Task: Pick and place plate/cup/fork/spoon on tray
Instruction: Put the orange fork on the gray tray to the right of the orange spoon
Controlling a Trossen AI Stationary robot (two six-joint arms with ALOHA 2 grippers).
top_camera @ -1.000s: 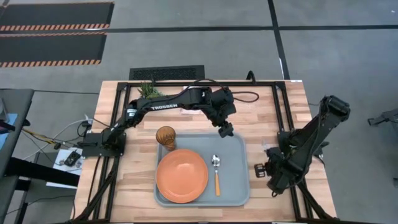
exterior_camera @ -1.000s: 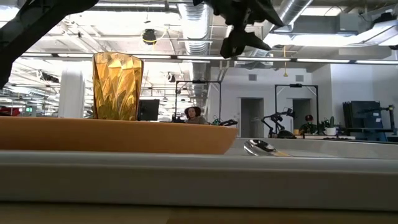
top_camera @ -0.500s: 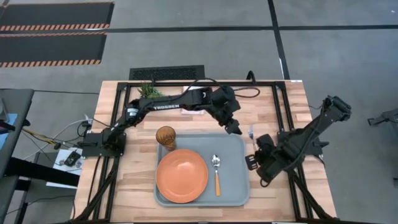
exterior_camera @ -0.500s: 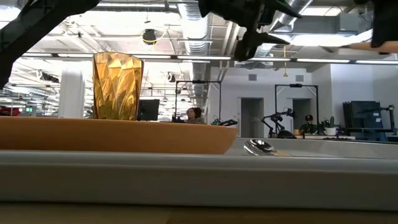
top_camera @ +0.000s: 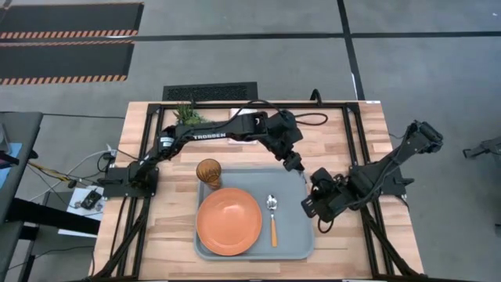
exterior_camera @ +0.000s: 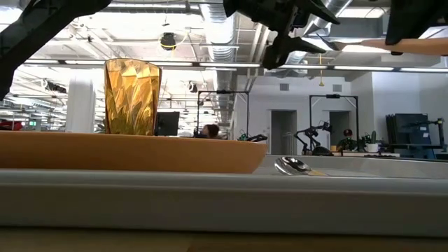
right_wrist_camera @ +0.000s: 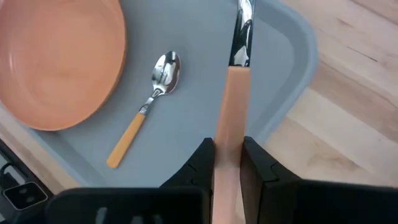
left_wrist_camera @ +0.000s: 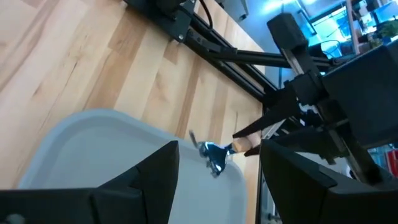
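Fork (right_wrist_camera: 229,118) clamped in right end effector (right_wrist_camera: 227,163) above right rim of tray (right_wrist_camera: 292,68); left end effector (left_wrist_camera: 219,163) open, empty; next: close left end effector on fork's head.

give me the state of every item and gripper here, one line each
plate: flat on the tray, empty
cup: upright at the tray's far left corner, beside the plate
spoon: lying on the tray, right of the plate
fork: held in the air over the tray's right edge, not yet placed
tray: on the table, holds plate, cup and spoon
right gripper: shut on the fork's handle
left gripper: open, empty, above the tray's far right corner
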